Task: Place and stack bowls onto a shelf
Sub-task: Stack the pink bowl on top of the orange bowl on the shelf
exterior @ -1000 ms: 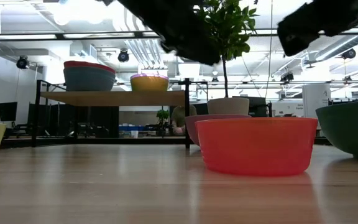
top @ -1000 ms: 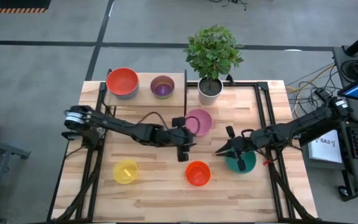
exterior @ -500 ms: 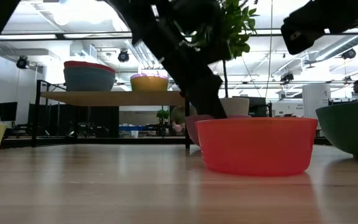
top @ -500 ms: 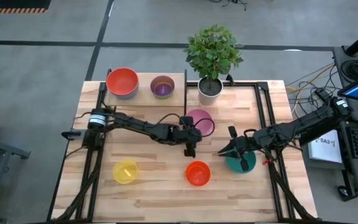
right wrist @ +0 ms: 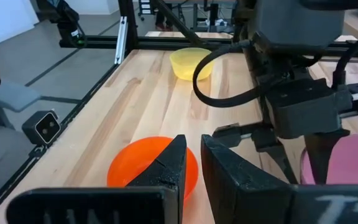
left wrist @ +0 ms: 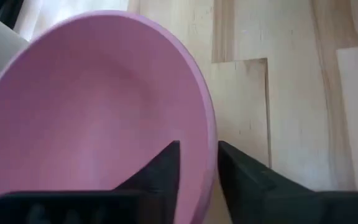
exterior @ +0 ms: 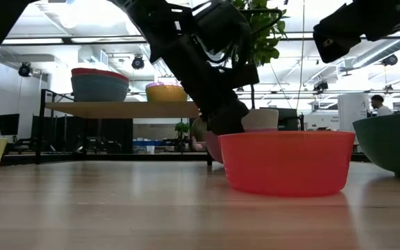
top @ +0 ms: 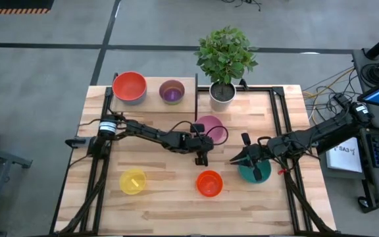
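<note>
Pink bowl (left wrist: 98, 112) is straddled at its rim by the left fingers (left wrist: 166, 168), not yet clenched; a thin-rim grip could slip. Right fingers (right wrist: 191, 168) are held nearly closed, grasping nothing.

Pink bowl (top: 212, 128) at frame centre, orange bowl (top: 209, 183) and yellow bowl (top: 133, 181) lower (all plain), teal bowl (top: 253, 172) right.

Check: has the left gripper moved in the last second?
Yes. In the low view the left gripper has come down and now straddles the pink bowl rim.
</note>
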Motion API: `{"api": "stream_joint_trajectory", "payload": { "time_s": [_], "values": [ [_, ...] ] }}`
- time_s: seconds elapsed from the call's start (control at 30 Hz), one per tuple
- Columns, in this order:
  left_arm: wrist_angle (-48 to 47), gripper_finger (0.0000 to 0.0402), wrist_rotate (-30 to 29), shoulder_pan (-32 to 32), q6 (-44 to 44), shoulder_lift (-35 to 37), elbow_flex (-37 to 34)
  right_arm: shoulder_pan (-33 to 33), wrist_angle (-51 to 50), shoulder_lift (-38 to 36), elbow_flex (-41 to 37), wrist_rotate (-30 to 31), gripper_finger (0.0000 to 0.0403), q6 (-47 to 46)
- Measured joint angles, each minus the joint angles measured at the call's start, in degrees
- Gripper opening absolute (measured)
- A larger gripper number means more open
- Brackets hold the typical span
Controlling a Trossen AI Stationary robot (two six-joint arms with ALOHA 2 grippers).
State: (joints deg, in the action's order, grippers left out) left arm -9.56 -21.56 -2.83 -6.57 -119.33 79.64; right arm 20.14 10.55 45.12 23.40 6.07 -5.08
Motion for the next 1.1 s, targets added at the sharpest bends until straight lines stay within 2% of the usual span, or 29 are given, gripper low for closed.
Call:
{"api": "stream_joint_trajectory", "payload": {
  "time_s": [0.17, 0.37, 0.6, 0.77, 0.93, 1.1],
  "values": [
    [-1.2, 0.0010, 1.5, -0.4, 0.1, 0.0, 1.4, 0.0, 0.0, 0.0, 0.0, 0.0, 0.0038, 0.0],
    [-10.4, 0.0003, 5.3, -1.5, -0.2, 0.1, 6.7, 0.0, 0.0, 0.0, 0.0, 0.0, 0.0038, 0.0],
    [-24.8, 0.0001, 13.2, -2.9, -2.3, 1.7, 15.1, 0.0, -0.5, 0.0, 0.0, 0.0, 0.0038, 0.0],
    [-34.8, 0.0001, 13.3, -3.2, -3.2, 5.2, 18.7, 0.0, -0.9, 0.0, 0.0, 0.0, 0.0038, -0.4],
    [-41.8, 0.0000, 13.0, -3.2, -3.2, 12.4, 18.1, 0.0, -1.1, 0.0, 0.0, 0.0, 0.0038, -0.5],
    [-50.6, 0.0000, 6.8, -3.2, -0.5, 22.0, 17.0, 0.0, -1.3, 0.0, 0.0, 0.0, 0.0038, -0.5]
  ]
}}
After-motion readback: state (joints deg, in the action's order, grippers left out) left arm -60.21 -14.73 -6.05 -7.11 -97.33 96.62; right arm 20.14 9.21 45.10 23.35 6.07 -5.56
